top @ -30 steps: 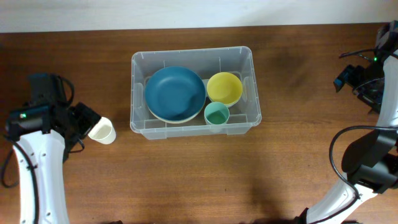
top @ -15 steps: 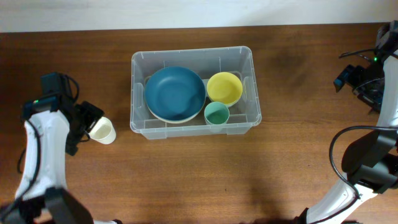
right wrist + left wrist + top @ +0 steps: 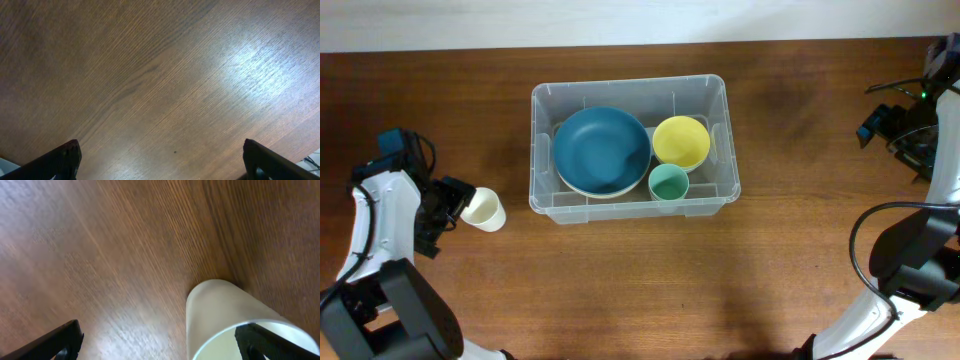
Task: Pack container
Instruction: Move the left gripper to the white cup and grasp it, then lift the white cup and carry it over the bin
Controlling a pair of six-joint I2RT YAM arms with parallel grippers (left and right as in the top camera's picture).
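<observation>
The clear plastic container (image 3: 632,211) stands at the table's middle. It holds a blue bowl (image 3: 601,150), a yellow bowl (image 3: 681,142) and a green cup (image 3: 668,183). A white cup (image 3: 485,211) stands left of the container, its mouth up. In the left wrist view the cup (image 3: 225,310) fills the lower right. My left gripper (image 3: 157,342) is open, and one fingertip overlaps the cup's mouth. My right gripper (image 3: 880,122) is open and empty at the far right edge, over bare wood (image 3: 162,160).
The brown wooden table (image 3: 620,290) ends at a pale wall along the back. My right arm's base and cables (image 3: 910,250) stand at the right edge. My left arm (image 3: 380,250) stands at the left edge.
My left arm has swung and its gripper has come down beside the white cup. The cup and the right arm have not moved.
</observation>
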